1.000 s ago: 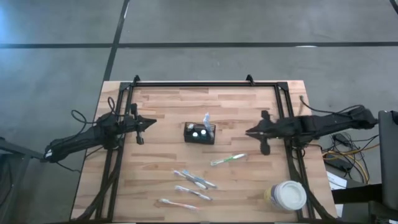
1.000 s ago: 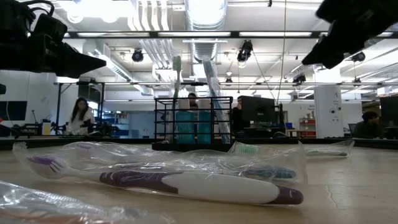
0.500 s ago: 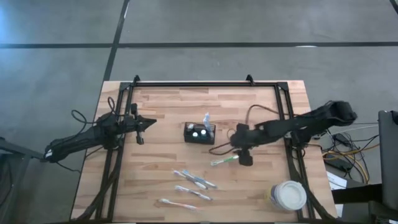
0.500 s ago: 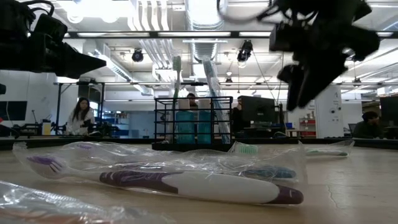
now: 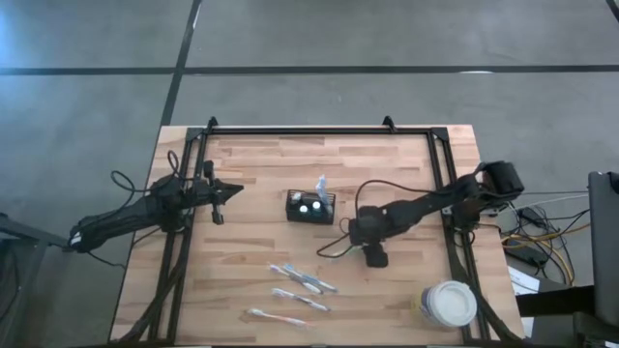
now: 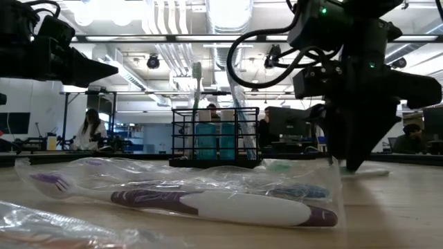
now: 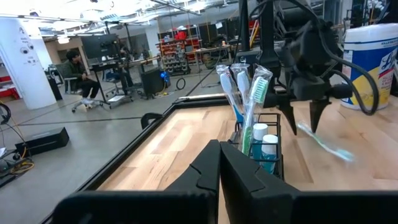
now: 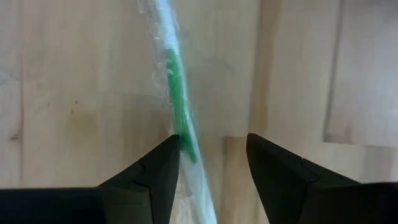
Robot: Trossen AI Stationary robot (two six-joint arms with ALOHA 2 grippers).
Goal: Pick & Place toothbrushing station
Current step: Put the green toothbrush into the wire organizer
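Centring the right gripper (image 8: pixel 208 168) over the wrapped green toothbrush (image 8: pixel 177 102) matters first: the handle lies by one finger, not midway, so shift sideways before closing. Fingers spread apart, nothing held, tips near the table (image 5: pixel 261 164). Left gripper (image 5: pixel 232 190) waits closed, empty. Toothbrushing station (image 5: pixel 310 207) sits mid-table, beside the right gripper.

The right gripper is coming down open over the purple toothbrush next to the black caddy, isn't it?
Not purple. The right gripper is open over a green toothbrush in clear wrap, as the right wrist view shows. It does lie near the black caddy. The purple one lies nearer the table's front.
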